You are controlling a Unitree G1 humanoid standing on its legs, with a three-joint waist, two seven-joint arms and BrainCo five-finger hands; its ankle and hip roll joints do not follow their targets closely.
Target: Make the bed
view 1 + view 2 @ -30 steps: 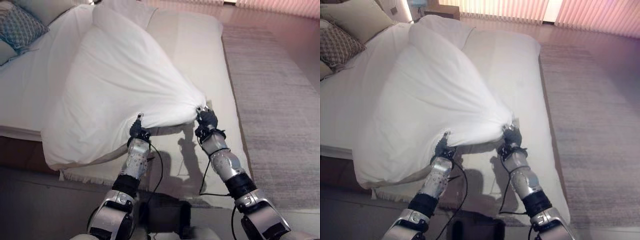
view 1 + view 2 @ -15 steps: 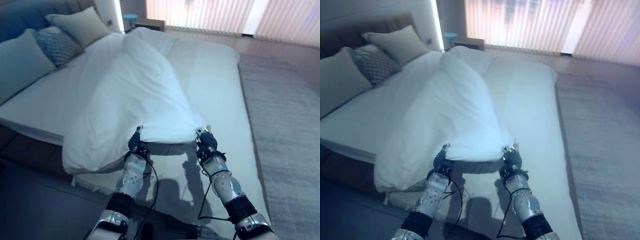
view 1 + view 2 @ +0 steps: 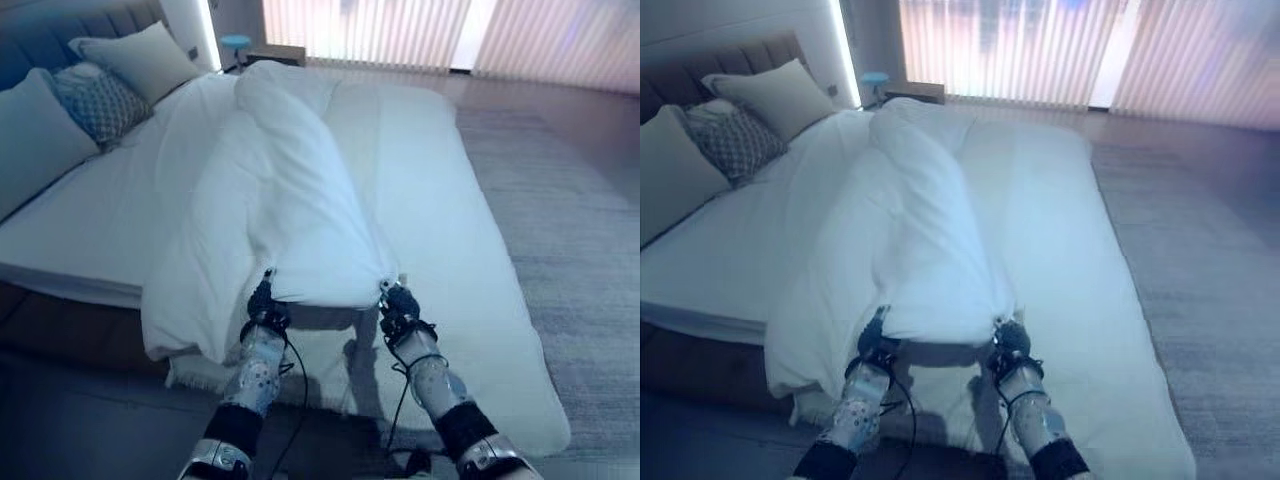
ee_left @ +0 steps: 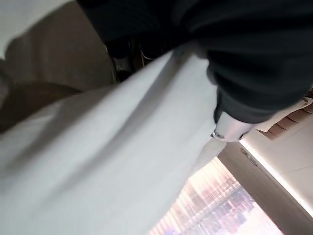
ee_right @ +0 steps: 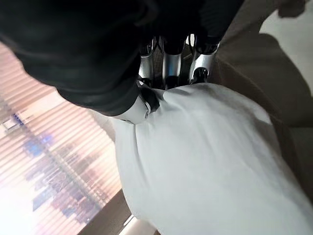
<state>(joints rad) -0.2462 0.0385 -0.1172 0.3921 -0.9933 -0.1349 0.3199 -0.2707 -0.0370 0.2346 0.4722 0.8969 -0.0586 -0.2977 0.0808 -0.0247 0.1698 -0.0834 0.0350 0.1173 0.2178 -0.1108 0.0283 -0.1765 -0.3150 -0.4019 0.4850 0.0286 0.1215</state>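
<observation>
A white duvet point(image 3: 290, 200) lies bunched in a long ridge down the middle of the bed point(image 3: 450, 230), from the far side to the near side. Its near edge is lifted off the mattress between my two hands. My left hand point(image 3: 264, 305) is shut on the duvet's near edge, and my right hand point(image 3: 399, 305) is shut on the near right corner. In the right wrist view the fingers point(image 5: 166, 63) curl over the white cloth point(image 5: 205, 161). White fabric point(image 4: 107, 161) also runs past the left hand's dark cover in the left wrist view.
Three pillows point(image 3: 60, 110) lean against the headboard at the far left. A fringed blanket edge point(image 3: 200, 375) hangs over the bed's near left side. A grey rug point(image 3: 570, 220) covers the floor to the right. A small table point(image 3: 270, 52) stands by the blinds behind the bed.
The camera has pulled back and tilted up, bringing pillows and blinds into view. Both hands have drawn the duvet edge nearer the headboard, and the duvet has narrowed into a ridge.
</observation>
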